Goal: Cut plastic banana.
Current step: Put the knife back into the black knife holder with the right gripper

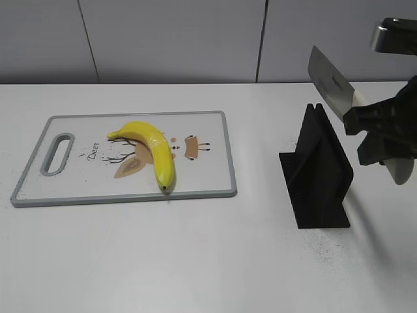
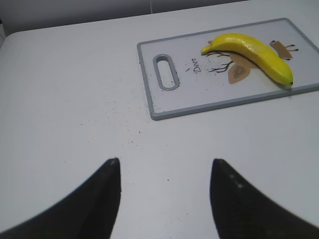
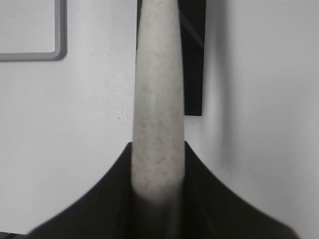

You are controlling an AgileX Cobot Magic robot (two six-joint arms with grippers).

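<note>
A yellow plastic banana (image 1: 151, 149) lies on a white cutting board with a grey rim (image 1: 225, 156); both also show in the left wrist view, the banana (image 2: 254, 54) on the board (image 2: 149, 94). My right gripper (image 1: 374, 130) is shut on the pale handle (image 3: 157, 114) of a knife, whose grey blade (image 1: 329, 81) points up and left above the black knife stand (image 1: 319, 173). My left gripper (image 2: 164, 167) is open and empty over bare table, well short of the board. It is out of the exterior view.
The black stand (image 3: 193, 55) sits on the white table right of the board. A corner of the board (image 3: 57, 50) shows in the right wrist view. A grey wall runs behind the table.
</note>
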